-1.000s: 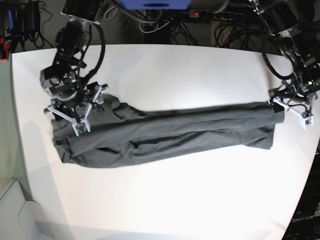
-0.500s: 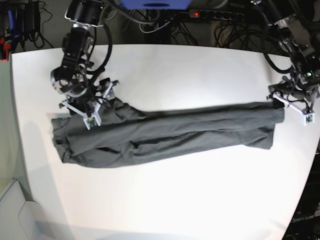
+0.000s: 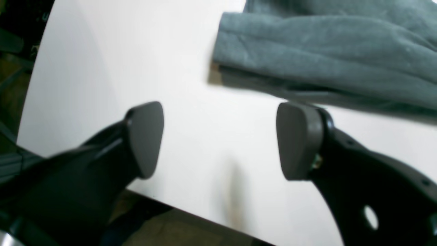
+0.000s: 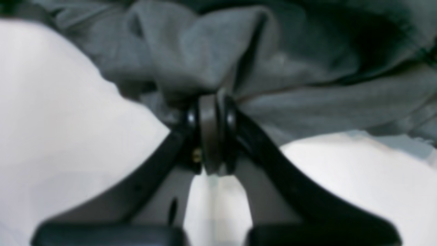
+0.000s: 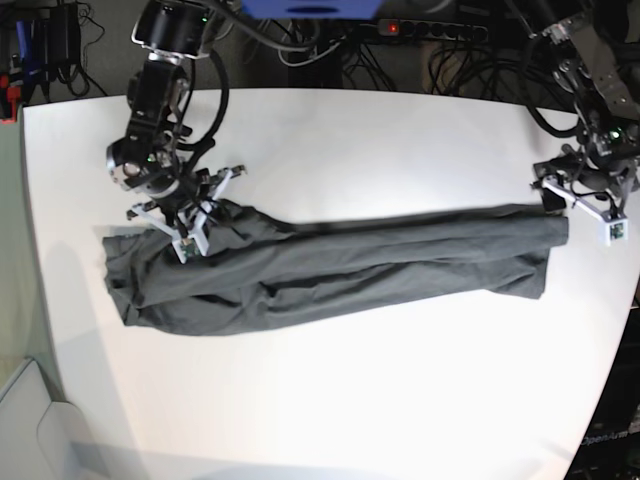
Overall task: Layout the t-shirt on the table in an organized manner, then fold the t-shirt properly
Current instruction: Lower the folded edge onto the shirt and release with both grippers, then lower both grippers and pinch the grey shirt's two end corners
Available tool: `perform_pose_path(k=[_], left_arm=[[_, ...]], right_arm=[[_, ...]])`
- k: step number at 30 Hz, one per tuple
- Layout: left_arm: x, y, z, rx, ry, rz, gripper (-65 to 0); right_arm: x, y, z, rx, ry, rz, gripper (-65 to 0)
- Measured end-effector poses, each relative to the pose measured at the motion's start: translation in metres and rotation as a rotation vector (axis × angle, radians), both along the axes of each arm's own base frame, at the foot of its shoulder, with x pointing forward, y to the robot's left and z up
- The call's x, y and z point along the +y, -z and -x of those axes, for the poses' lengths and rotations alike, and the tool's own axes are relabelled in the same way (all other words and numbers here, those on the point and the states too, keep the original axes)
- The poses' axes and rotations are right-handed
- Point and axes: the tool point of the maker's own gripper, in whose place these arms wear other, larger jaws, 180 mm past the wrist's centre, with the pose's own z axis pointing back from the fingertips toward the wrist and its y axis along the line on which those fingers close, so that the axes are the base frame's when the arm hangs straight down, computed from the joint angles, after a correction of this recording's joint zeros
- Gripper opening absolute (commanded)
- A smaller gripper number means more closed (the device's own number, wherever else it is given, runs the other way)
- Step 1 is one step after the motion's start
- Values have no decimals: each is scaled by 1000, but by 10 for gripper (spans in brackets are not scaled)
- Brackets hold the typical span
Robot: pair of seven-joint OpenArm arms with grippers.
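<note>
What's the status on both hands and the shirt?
Right hand shut on bunched fabric of the dark charcoal-grey t-shirt. Left hand open, empty, beside the shirt's other end. Shirt still rumpled on the white table. Nothing in the way.

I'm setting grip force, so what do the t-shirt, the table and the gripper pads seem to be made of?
The t-shirt: soft matte knit, probably cotton jersey; it bunches into folds where the right gripper pinches it.
The table: smooth hard white top, perhaps laminate; slight sheen.
The left gripper pads: matte grey, likely rubber or plastic, on black fingers.
</note>
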Motion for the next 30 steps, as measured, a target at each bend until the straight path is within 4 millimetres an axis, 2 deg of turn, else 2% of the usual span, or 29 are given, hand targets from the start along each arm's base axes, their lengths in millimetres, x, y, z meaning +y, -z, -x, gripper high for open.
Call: perform_pose_path(k=[2,5,7,10,11,12,14,17,18,21,23,27,30], left_arm=[[-3,6,7,17,3,8,-153],[-4,11,13,44,-3,14,-153],[-3,8,10,30,-2,10,-153],[-4,10,13,35,2,11,-153],[-4,12,16,42,1,13,-153],[-4,14,18,47,0,13,-153],[-3,14,18,49,-2,10,-153],[-4,13,16,43,0,13,-153],[-4,13,17,45,-1,14,-153],[-5,10,14,34,3,12,-153],[-5,-1,11,9,9,-9,-153],[-18,-32,-2,-89,24,-29,-153],[-27,-59,-21,-193,42,-32,-153]], right_arm=[[-8,-3,10,28,3,35,-650],[-38,-12,43,77,37,166,-650],[-53,-34,58,52,59,241,-650],[-55,-91,41,-143,70,272,-650],[-53,-95,40,-162,66,264,-650],[-51,-90,44,-144,62,258,-650],[-56,-66,70,-23,49,283,-650],[-66,-53,96,51,-3,352,-650],[-61,-50,100,58,-28,354,-650],[-27,-40,113,64,-209,326,-650],[-18,-33,128,100,-271,324,-650],[-19,-35,121,84,-273,334,-650],[-17,-36,120,76,-276,332,-650]])
